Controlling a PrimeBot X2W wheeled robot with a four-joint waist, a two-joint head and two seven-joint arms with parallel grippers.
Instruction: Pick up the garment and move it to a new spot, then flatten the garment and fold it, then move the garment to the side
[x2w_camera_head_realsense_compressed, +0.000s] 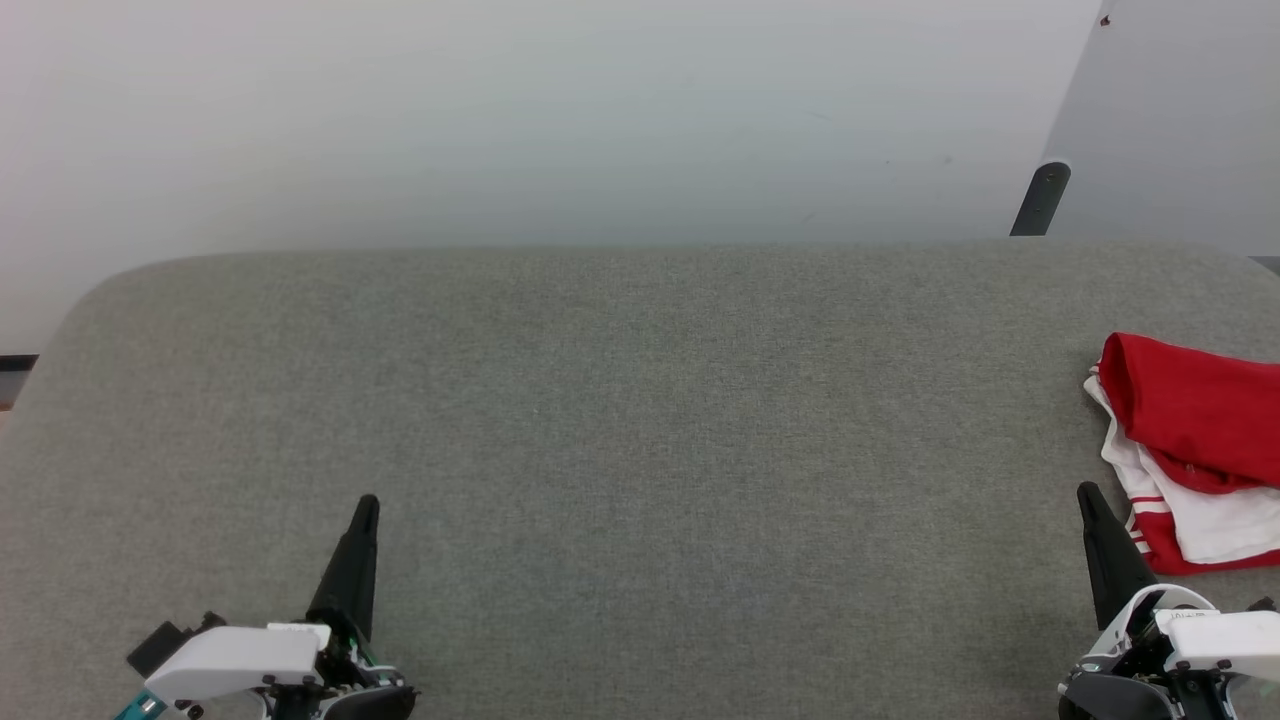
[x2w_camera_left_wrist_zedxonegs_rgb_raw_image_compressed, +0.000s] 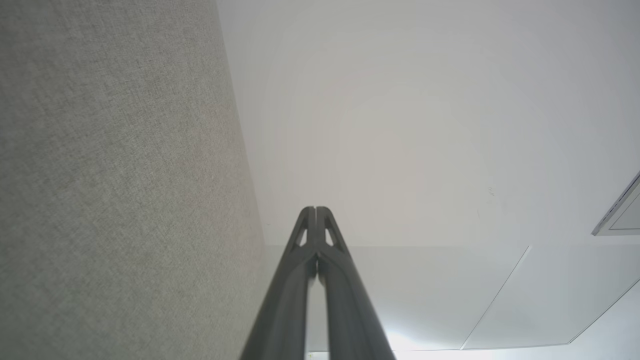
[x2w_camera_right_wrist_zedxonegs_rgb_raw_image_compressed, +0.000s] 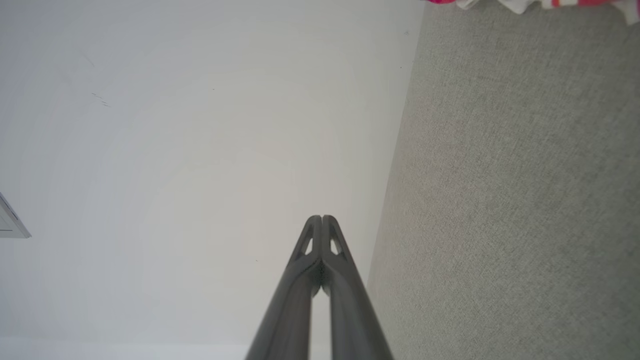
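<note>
Head view: garment (x2w_camera_head_realsense_compressed: 1190, 420) lay folded at the far right of the worktop (x2w_camera_head_realsense_compressed: 640, 420), cropped by the frame edge, so its full extent and any overhang were unreadable; left end effector (x2w_camera_head_realsense_compressed: 367, 510) and right end effector (x2w_camera_head_realsense_compressed: 1088, 497) were both pinched together and empty, the right one just beside the garment; risk: grabbing a single layer would lift it lopsided, and a rightward drag could slide it off.
Left wrist view: left end effector (x2w_camera_left_wrist_zedxonegs_rgb_raw_image_compressed: 315, 210) had fingers together, beside bare worktop (x2w_camera_left_wrist_zedxonegs_rgb_raw_image_compressed: 100, 175).
Right wrist view: right end effector (x2w_camera_right_wrist_zedxonegs_rgb_raw_image_compressed: 321, 218) had fingers together; garment (x2w_camera_right_wrist_zedxonegs_rgb_raw_image_compressed: 575, 2) was only a sliver at the top edge; folds unreadable.
</note>
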